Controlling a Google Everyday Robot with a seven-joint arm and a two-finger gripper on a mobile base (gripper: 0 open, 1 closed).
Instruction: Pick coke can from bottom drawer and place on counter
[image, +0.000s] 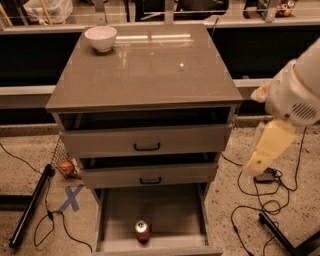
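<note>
The tabletop (150, 75) is a glossy grey-brown with pale streaks of reflected light, and the bowl (100, 38) on it is plain white. The two upper drawers (150, 140) are grey with black handles (147, 146). The bottom drawer (167, 210) is flat grey, and the coke can (142, 231) in it is red with a silver top. Off to the cabinet's right hangs the end effector (260, 155), pale cream-yellow below a white arm (295, 92). The floor (30, 150) is speckled beige, marked by a blue tape cross (71, 197) beside a reddish ball (66, 168), with black cables (250, 210) trailing across it.
</note>
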